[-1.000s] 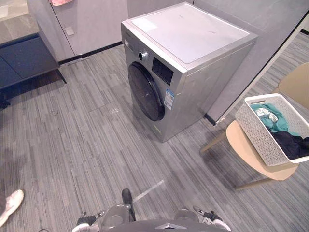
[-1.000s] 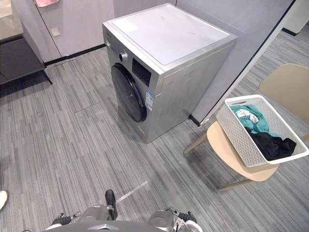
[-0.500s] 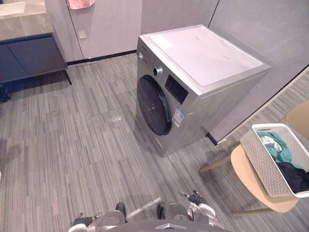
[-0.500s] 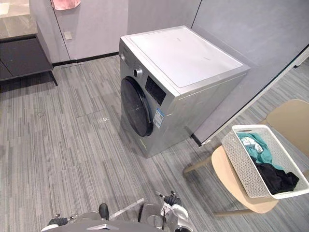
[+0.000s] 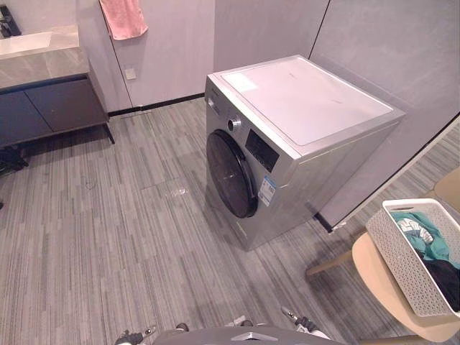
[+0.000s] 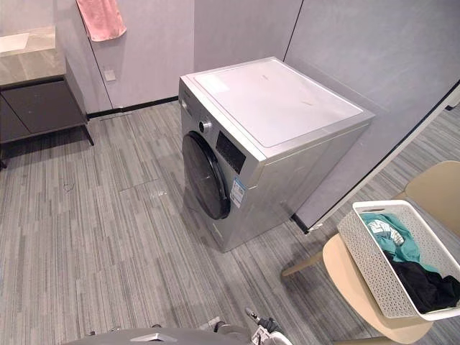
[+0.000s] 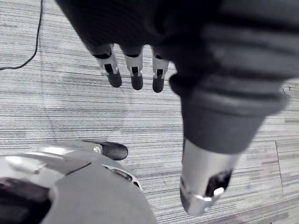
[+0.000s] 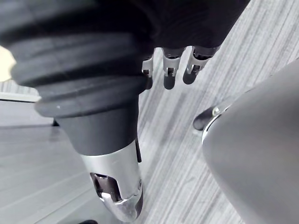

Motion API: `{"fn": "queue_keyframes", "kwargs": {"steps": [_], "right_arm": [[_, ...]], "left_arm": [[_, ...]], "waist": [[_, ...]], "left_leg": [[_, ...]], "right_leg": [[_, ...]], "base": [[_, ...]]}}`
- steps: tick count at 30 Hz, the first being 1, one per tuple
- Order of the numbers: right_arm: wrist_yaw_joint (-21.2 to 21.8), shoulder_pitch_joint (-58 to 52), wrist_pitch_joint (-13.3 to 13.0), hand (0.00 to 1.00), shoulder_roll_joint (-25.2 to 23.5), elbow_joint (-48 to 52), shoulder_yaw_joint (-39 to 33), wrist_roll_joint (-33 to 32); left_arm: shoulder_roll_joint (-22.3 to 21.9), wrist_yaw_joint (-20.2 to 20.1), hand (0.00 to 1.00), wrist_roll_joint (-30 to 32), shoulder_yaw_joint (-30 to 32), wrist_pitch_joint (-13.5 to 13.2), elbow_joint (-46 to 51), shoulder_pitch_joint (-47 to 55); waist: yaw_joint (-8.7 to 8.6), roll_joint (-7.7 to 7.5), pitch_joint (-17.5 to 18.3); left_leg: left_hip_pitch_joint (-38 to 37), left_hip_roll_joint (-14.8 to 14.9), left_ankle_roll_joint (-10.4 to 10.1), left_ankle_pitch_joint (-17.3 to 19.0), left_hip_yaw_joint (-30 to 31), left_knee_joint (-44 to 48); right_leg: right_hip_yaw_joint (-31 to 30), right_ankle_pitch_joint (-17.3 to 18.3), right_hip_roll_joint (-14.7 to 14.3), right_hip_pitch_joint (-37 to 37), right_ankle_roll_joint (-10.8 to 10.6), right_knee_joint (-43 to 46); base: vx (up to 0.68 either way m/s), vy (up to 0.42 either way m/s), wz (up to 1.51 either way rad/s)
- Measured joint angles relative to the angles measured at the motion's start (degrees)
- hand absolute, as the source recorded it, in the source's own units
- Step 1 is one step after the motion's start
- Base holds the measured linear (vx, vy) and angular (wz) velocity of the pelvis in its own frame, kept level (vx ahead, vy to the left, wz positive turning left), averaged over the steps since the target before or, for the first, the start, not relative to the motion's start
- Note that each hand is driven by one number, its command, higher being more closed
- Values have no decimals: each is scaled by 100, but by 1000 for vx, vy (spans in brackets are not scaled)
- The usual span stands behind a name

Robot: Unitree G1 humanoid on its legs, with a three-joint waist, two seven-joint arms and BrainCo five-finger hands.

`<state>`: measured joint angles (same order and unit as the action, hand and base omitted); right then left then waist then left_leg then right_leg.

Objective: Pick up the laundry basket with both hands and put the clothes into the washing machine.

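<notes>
A white perforated laundry basket (image 5: 404, 264) rests on a beige chair (image 5: 384, 291) at the right. Inside it lie a teal garment (image 6: 392, 237) and a black one (image 6: 429, 289). The silver washing machine (image 5: 309, 100) stands in the middle against the wall, its dark round door (image 5: 231, 175) closed. My left hand (image 7: 136, 74) hangs over the grey floor with straight fingers, holding nothing. My right hand (image 8: 170, 74) hangs the same way, empty, beside my body. Both hands are far from the basket.
A dark cabinet (image 5: 54, 111) with a stone countertop stands at the far left. A pink towel (image 5: 123, 18) hangs on the wall above it. Grey wall panels run behind the machine. Striped grey flooring spreads in front of the machine.
The camera has moved: the whole scene has shifted down and right, more wall and the towel show, and the basket sits nearer the right edge. A person's shoe at lower left has left the picture.
</notes>
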<state>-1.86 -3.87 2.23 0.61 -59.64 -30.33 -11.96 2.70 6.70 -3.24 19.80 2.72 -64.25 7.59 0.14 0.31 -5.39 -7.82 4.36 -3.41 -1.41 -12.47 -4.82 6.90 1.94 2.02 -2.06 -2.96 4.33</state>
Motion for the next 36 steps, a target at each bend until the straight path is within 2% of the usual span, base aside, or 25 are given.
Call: {"fn": "queue_keyframes", "kwargs": {"steps": [7,10,12,13,15,16,17,18,19,20,21,22,23,24,25,26,27,28,29,30,31,32,33,35,36], "right_arm": [[-2,-8,94,0,-6,-234,-621,-120],[-3,-1,188,0,-28,-271,-821,-185],[-4,-1,200,0,-24,-246,-810,-321],[-6,5,198,0,-26,-235,-803,-357],[-8,24,200,0,10,-208,-510,-403],[-8,27,199,0,38,-211,-436,-404],[-7,74,201,0,55,-209,-429,-403],[-7,151,201,0,60,-200,-394,-404],[-4,191,202,0,54,-179,-329,-403],[-4,200,202,0,54,-165,-295,-403],[-5,196,201,0,65,-151,-253,-403],[0,200,206,0,116,-193,-319,-403],[-3,204,216,0,157,-225,-379,-403],[-1,201,270,0,257,-261,-433,-395],[-3,221,291,0,220,-279,-540,-395],[0,202,294,0,146,-350,-609,-395],[-63,309,230,0,75,-486,-621,-402],[-86,372,196,0,81,-485,-617,-405],[-97,470,195,0,105,-477,-582,-434],[-90,562,184,0,85,-471,-511,-461],[-88,619,181,0,80,-472,-408,-470],[-136,711,170,0,72,-432,-147,-512],[-173,717,141,0,80,-388,86,-608],[-208,718,119,0,34,-182,420,-682],[-207,731,88,0,-3,-26,622,-704]], "left_arm": [[-33,-97,0,-239,280,121,-52,-18],[-65,-129,0,-436,506,161,-49,-44],[-108,-159,0,-632,876,218,-27,-147],[-104,-177,0,-676,962,230,-25,-159],[-164,-206,0,-915,1145,246,56,-177],[-165,-205,0,-977,1138,248,56,-172],[-158,-206,0,-1044,1099,249,46,-159],[-160,-209,0,-1108,1131,250,59,-151],[-180,-196,0,-1166,1230,241,73,-141],[-193,-197,0,-1172,1327,240,73,-120],[-271,-188,0,-1183,1449,240,70,-77],[-341,-183,0,-1228,1498,234,56,39],[-365,-178,0,-1228,1496,251,30,50],[-431,-159,0,-1241,1495,266,1,171],[-330,-164,0,-1241,1371,265,-58,253],[-212,-164,0,-1231,1264,265,-77,255],[-66,-165,0,-1221,1087,271,-198,216],[-33,-166,0,-1222,1024,267,-202,199],[37,-176,0,-1217,772,260,-201,161],[121,-187,0,-1213,518,253,-195,86],[162,-189,0,-1214,406,250,-176,51],[242,-190,0,-1215,180,227,-131,-13],[309,-189,0,-1215,-46,197,28,-26],[370,-172,0,-1214,-157,95,117,-114],[382,-124,0,-1219,-202,71,173,-174]], "waist": [[-1,-2,19],[2,-17,34],[29,-24,-54],[40,-19,-98],[138,-112,-263],[158,-113,-261],[153,-113,-258],[143,-112,-259],[160,-117,-252],[169,-114,-250],[179,-85,-223],[179,-10,-173],[198,49,-141],[206,162,-53],[156,15,73],[114,-135,141],[72,-192,192],[95,-190,192],[94,-118,156],[14,-156,140],[-12,-155,133],[-4,-146,125],[-6,-127,109],[-8,-118,88],[-23,-141,59]], "left_leg": [[90,22,-5,-3,120,1],[312,50,-59,63,259,208],[1027,244,-86,715,314,1775],[1288,321,-60,819,272,2348],[2233,528,36,807,395,4368],[2362,561,15,902,464,4568],[2507,692,-8,1019,483,4534],[2657,952,-7,1048,468,4152],[2715,1215,-41,963,465,3518],[2707,1321,-71,879,480,3124],[2672,1459,-283,708,587,2482],[2591,1453,-323,655,890,2072],[2509,1441,-327,658,1014,1972],[2429,1314,-479,616,1152,2002],[2554,936,-757,379,1068,2479],[2657,727,-674,633,1000,2750],[2756,608,-527,941,839,3144],[2720,609,-439,1004,736,3228],[2554,607,-301,1109,500,3244],[2271,623,-183,1144,269,3131],[2104,623,-139,1154,188,3042],[1673,618,-90,1157,-29,2757],[1268,612,-82,1156,-249,2473],[915,592,-80,1157,-549,2179],[798,507,-80,1156,-685,2062]], "right_leg": [[213,-166,-12,-228,1,-406],[375,-83,1,-194,21,-325],[548,279,23,-56,87,61],[592,365,23,-47,94,178],[613,654,138,-103,119,580],[609,711,181,-102,119,653],[565,750,212,-113,77,681],[524,774,261,-77,53,683],[429,815,325,-7,-12,699],[375,848,379,32,-66,728],[235,946,509,126,-219,831],[88,1073,633,184,-424,935],[-3,1134,721,177,-525,957],[-127,1244,934,137,-722,963],[-212,1275,1361,107,-842,945],[-255,1166,1578,83,-811,922],[-403,762,1735,193,-596,1071],[-493,551,1766,350,-389,1268],[-462,174,1824,682,146,1795],[-423,106,1841,995,248,2551],[-357,192,1799,1117,178,2916],[-11,458,1712,1326,82,3535],[400,727,1556,1457,107,3844],[932,984,1224,1635,109,3775],[1302,917,1075,1667,112,3272]], "base": [[18,-8,11],[34,-18,31],[-7,-18,40],[-33,-7,39],[-18,14,17],[52,72,-10],[110,131,-17],[158,206,-28],[162,220,-33],[206,294,-37],[260,387,-36],[286,439,-37],[332,566,-42],[430,753,-35],[456,754,-30],[398,586,-17],[309,426,-27],[348,511,-58],[408,566,-73],[338,419,-66],[321,314,-60],[277,212,-68],[263,164,-74],[209,55,-65],[192,4,-55]]}}
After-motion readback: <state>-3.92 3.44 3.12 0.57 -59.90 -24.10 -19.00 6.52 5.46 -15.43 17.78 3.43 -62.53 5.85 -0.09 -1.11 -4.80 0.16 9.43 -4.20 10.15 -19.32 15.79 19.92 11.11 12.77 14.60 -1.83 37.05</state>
